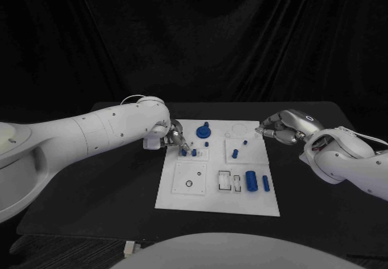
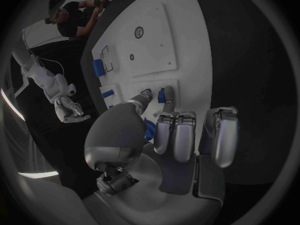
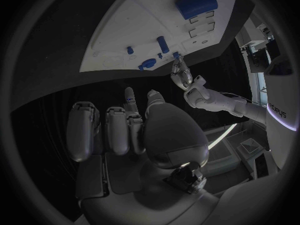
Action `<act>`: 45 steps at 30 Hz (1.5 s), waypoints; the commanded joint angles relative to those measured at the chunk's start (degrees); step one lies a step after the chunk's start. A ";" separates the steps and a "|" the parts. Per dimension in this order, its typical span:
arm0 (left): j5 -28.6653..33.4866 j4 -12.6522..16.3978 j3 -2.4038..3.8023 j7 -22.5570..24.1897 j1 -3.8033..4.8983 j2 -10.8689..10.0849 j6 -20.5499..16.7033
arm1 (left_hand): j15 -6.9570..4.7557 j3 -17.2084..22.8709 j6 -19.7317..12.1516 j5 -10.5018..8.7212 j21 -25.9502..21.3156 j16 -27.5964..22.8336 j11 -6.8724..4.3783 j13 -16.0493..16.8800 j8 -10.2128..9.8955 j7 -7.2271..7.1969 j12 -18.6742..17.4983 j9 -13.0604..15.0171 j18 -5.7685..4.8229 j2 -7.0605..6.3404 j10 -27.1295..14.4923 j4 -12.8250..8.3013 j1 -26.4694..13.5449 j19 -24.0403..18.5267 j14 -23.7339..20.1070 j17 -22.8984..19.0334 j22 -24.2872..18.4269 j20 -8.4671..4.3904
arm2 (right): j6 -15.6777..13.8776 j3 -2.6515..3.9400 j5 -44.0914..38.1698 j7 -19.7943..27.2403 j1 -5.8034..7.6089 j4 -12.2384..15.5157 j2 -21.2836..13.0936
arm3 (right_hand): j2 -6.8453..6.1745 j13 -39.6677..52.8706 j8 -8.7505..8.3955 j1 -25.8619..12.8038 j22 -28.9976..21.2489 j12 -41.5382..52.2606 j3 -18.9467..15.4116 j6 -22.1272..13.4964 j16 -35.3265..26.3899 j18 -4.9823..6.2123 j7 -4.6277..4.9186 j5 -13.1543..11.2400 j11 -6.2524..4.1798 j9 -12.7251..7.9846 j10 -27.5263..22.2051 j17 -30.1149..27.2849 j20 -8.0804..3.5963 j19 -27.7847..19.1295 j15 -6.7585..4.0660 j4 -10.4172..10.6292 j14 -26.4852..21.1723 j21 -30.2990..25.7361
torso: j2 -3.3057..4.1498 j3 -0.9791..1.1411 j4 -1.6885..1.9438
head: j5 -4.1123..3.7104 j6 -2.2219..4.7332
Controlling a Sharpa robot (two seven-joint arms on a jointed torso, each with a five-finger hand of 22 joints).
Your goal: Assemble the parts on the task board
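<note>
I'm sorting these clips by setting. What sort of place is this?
Probably a robotics lab test station: a black table against a black curtain, with a white task board of small blue parts between the left hand and right hand.

We see the task board [image 1: 217, 207] lying in the middle of the desk [image 1: 97, 207]. Our left hand [image 1: 172, 136] sits over the board's far left corner, beside small parts [image 1: 195, 152]; our right hand [image 1: 273, 130] hovers off its far right corner. Larger parts [image 1: 252, 182] lie near right.
</note>
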 commanded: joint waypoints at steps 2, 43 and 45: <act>0.38 0.15 -0.10 -0.45 -0.39 0.15 0.23 | 0.47 -1.75 0.11 -0.59 -0.28 0.15 0.42 15.10 -0.43 0.34 0.21 -0.25 1.09 0.10 5.88 1.14 -1.59 2.04 5.85 15.09 13.17 0.55 | 0.19 0.04 -0.14 -0.40 -0.18 0.02 0.01 | -0.03 14.90 -0.37 0.75 11.33 -0.24 -0.39 0.41 -0.33 1.01 0.02 0.29 0.36 -0.10 6.22 -0.05 0.31 2.23 0.15 0.04 3.19 -0.17 | 0.02 0.00 0.01 | 0.01 0.01; 0.38 1.37 -0.10 0.39 -0.42 -1.11 -1.64 | 0.13 -7.90 -0.63 0.14 -0.23 0.15 -0.03 15.10 4.55 -0.29 0.21 5.19 1.09 2.42 5.88 4.86 -1.65 2.07 5.85 15.09 13.19 0.31 | 0.61 0.04 -0.14 -0.58 -0.37 -0.41 0.21 | -0.02 14.90 -0.44 0.92 11.33 -0.24 -0.39 0.36 -0.35 1.01 0.04 0.41 0.35 -0.13 6.22 -0.08 0.33 2.23 0.15 0.00 3.19 -0.18 | -0.05 -0.01 -0.01 | 0.15 0.01; 0.38 2.06 -0.10 1.40 -0.41 -1.69 -3.25 | 0.07 -8.98 -0.94 0.21 0.10 0.15 -0.06 15.10 5.07 -0.30 0.21 5.77 1.00 2.18 5.88 5.72 -2.10 2.32 5.85 15.09 13.30 0.28 | 0.57 0.04 -0.14 -0.56 -0.37 -0.36 0.11 | -0.02 14.90 -0.44 0.92 11.33 -0.24 -0.39 0.36 -0.35 1.01 0.04 0.41 0.35 -0.13 6.22 -0.08 0.33 2.23 0.15 0.00 3.19 -0.18 | -0.03 -0.02 -0.02 | 0.09 0.01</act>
